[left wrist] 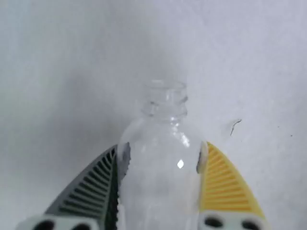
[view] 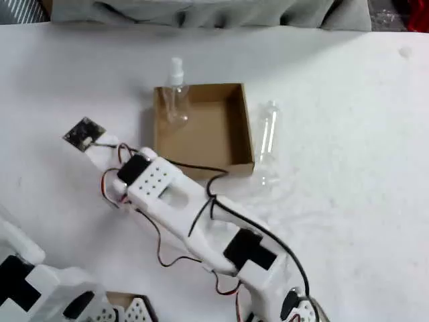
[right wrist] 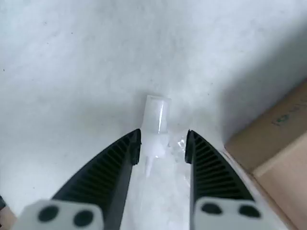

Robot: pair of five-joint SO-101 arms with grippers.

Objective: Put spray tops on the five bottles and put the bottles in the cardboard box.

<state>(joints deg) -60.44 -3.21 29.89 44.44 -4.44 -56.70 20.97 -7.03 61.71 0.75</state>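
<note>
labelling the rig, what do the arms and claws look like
The left claw has one grey and one yellow ribbed finger on white bases with round holes. The right claw has two black ribbed fingers on similar white bases. In the high view an arm is white with black motor blocks, a dotted plate, and black and red cables.

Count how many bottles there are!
3. A capped bottle in the cardboard box, an open bottle beside it, a third bottle in the left gripper. More may be hidden.
</note>
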